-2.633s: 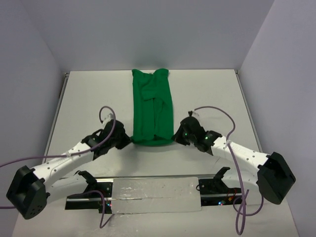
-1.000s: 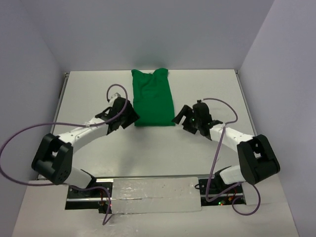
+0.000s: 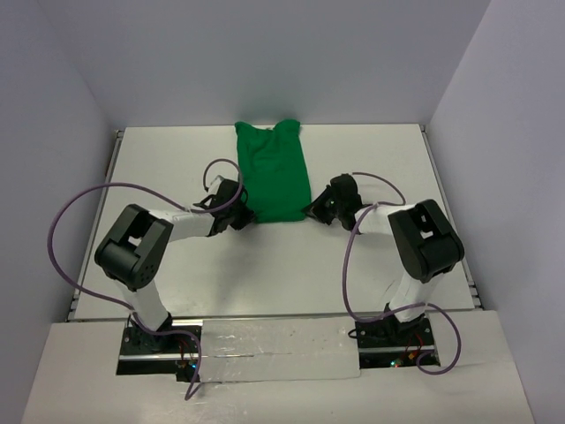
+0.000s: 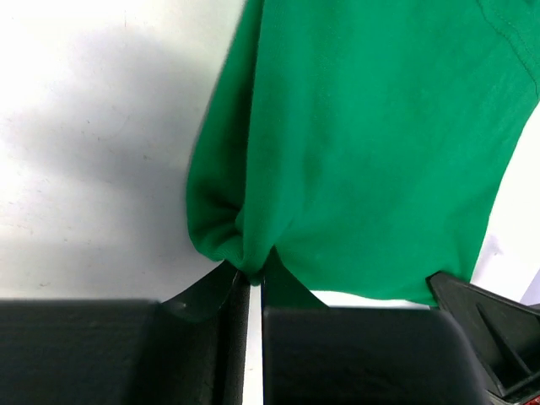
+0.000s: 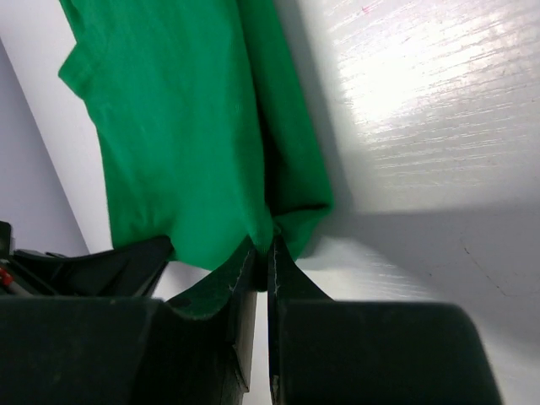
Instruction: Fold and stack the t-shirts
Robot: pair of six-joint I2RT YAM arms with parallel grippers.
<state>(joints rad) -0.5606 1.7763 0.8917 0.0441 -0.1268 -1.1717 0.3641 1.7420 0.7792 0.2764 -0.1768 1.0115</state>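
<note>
Your left gripper (image 3: 240, 215) is clamped on the near left corner of the green t-shirt (image 3: 274, 172), and your right gripper (image 3: 316, 210) pinches the near right corner. In each wrist view the jaws stand almost together with a pucker of cloth caught at their tips. The shirt lies as a narrow folded strip, running away from both grippers toward the far edge of the table (image 3: 168, 168), with its near hem stretched between them. The cloth rests flat and smooth on top, bunched only at the two held corners. The table is white and somewhat glossy, closed in by plain pale walls (image 3: 265, 53).
</note>
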